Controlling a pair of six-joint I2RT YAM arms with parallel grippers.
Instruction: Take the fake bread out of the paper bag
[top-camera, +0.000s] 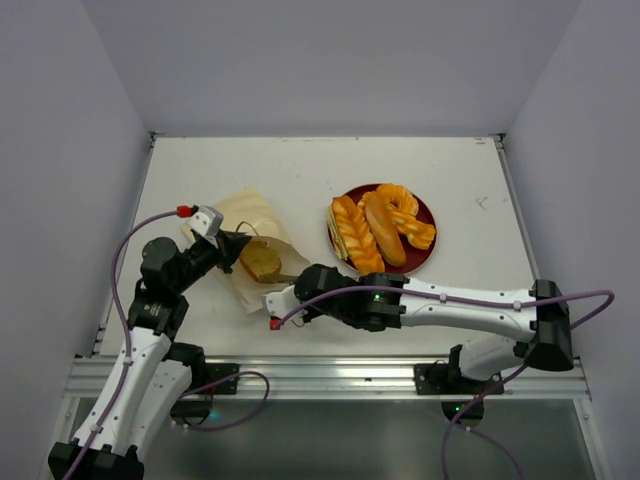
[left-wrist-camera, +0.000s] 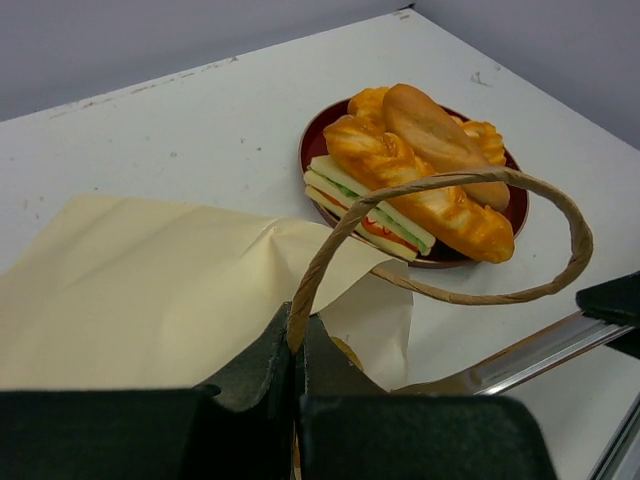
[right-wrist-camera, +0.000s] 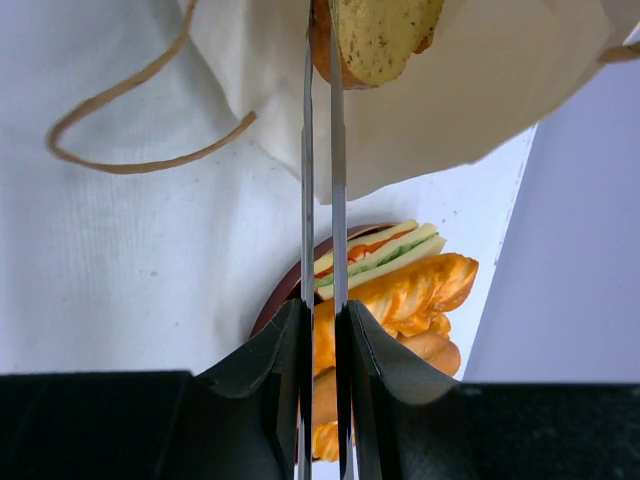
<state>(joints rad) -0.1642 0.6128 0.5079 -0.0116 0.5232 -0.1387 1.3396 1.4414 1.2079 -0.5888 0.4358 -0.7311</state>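
The paper bag lies flat at the left of the table, mouth toward the arms. My left gripper is shut on its twisted loop handle, with the fingers pinching the handle's end. The round brown slice sits in the bag's mouth. My right gripper reaches in with two long thin metal blades, closed to a narrow gap on the slice's edge. The braided loaf, long roll, doughnut and sandwich lie on the red plate.
The red plate stands right of the bag, close to the right forearm. A second loop handle lies loose on the white table. Grey walls close the table on the left, back and right.
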